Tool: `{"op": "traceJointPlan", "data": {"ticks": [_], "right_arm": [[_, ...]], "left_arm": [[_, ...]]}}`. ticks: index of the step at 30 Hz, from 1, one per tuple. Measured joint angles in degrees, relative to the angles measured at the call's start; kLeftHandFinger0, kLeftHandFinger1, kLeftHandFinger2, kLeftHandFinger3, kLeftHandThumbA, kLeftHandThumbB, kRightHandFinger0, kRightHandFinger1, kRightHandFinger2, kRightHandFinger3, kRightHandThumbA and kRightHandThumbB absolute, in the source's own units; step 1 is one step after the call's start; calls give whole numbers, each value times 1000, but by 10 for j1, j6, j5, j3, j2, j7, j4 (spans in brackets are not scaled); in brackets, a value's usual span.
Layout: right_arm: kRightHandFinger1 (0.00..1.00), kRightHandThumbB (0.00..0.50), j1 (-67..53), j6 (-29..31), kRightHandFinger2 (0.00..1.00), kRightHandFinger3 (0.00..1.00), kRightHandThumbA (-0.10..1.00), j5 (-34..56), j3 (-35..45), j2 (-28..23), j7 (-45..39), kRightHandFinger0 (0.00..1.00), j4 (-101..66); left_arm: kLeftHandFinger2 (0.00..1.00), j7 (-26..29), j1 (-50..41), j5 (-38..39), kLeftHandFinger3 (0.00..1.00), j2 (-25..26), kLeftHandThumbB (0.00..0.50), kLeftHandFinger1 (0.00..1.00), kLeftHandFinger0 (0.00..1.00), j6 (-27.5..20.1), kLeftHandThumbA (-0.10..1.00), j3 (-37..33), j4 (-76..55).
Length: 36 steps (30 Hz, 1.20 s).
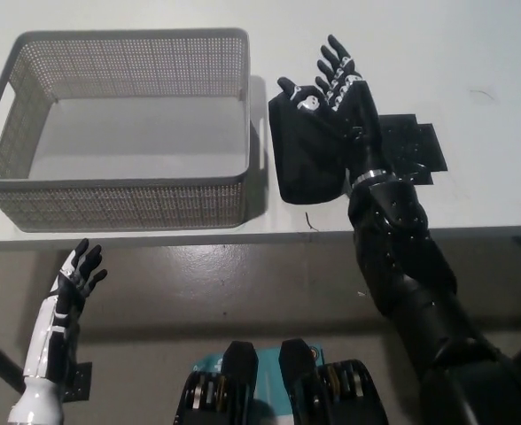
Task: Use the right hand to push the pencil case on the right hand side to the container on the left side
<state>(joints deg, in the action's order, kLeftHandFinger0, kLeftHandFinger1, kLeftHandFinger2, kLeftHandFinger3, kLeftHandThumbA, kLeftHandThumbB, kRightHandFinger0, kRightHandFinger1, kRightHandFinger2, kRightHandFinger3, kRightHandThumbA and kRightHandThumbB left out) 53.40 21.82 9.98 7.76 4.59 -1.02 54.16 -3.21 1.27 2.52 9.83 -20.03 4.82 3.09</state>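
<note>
**Pencil case lying beside the basket, push nearly complete**

Head view: The black pencil case (307,159) is lying flat on the white table (473,53), just beside the right wall of the grey mesh container (119,181), with only a narrow strip of table and shadow showing between them. I cannot tell whether the case is actually touching the wall. The black right hand (336,93) is sitting at the case's right and far edge with its fingers spread and pointing away from the robot; it is gripping nothing, and the palm is overlapping the case's right side. A flat black mat (411,150) is lying on the table to the right, partly hidden behind the forearm.

As a judgement, the sideways push is looking largely done: the case is sitting next to the container rather than out at the right. What may be left is a final nudge to close the gap, then a clean withdrawal of the hand.

The white left hand (76,276) is hanging below the table edge at lower left, fingers apart, holding nothing.

No brand, label or readable writing is showing on the case, the container or the mat.
</note>
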Motion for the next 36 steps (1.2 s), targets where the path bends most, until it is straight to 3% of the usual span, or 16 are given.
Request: {"op": "traceJointPlan", "data": {"ticks": [2, 8, 11, 17, 20, 25, 27, 29, 30, 36], "right_arm": [[1000, 378, -24, -2, 1000, 1000, 1000, -1, -3, -4, 0, 1000, -55], [1000, 384, -107, -16, 1000, 1000, 1000, -1, -5, -8, 1, 1000, -188], [1000, 334, -155, -24, 1000, 1000, 1000, -1, -5, -9, 1, 1000, -255], [1000, 347, -261, -32, 1000, 1000, 1000, -2, -6, -22, 1, 1000, -379], [1000, 304, -321, -34, 1000, 1000, 1000, -2, -8, -37, 0, 1000, -442], [1000, 282, -427, -35, 1000, 1000, 1000, -2, -18, -72, -10, 1000, -549], [1000, 311, -463, -35, 1000, 1000, 1000, -2, -28, -90, -18, 1000, -588], [1000, 308, -487, -35, 1000, 1000, 1000, -2, -39, -107, -29, 1000, -608], [1000, 285, -493, -35, 1000, 1000, 1000, -1, -44, -113, -33, 1000, -608], [1000, 268, -493, -34, 1000, 1000, 1000, 5, -56, -125, -51, 1000, -562]], "left_arm": [[1000, 0, 1, 0, 1000, 0, 135, 1000, 1000, 2, 1000, 0, -1], [1000, 0, 1, 0, 1000, 0, 102, 1000, 1000, 6, 1000, 0, 0], [1000, 0, 1, 0, 1000, 0, 90, 1000, 1000, 7, 1000, 0, 0], [1000, 0, 3, 0, 1000, 0, 94, 1000, 1000, 8, 1000, 0, 3], [1000, 0, 6, 0, 1000, 0, 103, 1000, 1000, 10, 1000, 0, 3], [1000, 0, 21, 0, 1000, 0, 95, 1000, 1000, 11, 1000, 0, 3], [1000, 0, 30, 0, 1000, 2, 94, 1000, 1000, 11, 999, 0, 3], [1000, 0, 41, 1, 1000, 5, 111, 1000, 1000, 11, 1000, 2, 2], [1000, 0, 44, 1, 1000, 7, 103, 1000, 1000, 11, 1000, 2, 0], [1000, -1, 48, 1, 1000, 8, 97, 1000, 1000, 12, 1000, 2, -6]]}}
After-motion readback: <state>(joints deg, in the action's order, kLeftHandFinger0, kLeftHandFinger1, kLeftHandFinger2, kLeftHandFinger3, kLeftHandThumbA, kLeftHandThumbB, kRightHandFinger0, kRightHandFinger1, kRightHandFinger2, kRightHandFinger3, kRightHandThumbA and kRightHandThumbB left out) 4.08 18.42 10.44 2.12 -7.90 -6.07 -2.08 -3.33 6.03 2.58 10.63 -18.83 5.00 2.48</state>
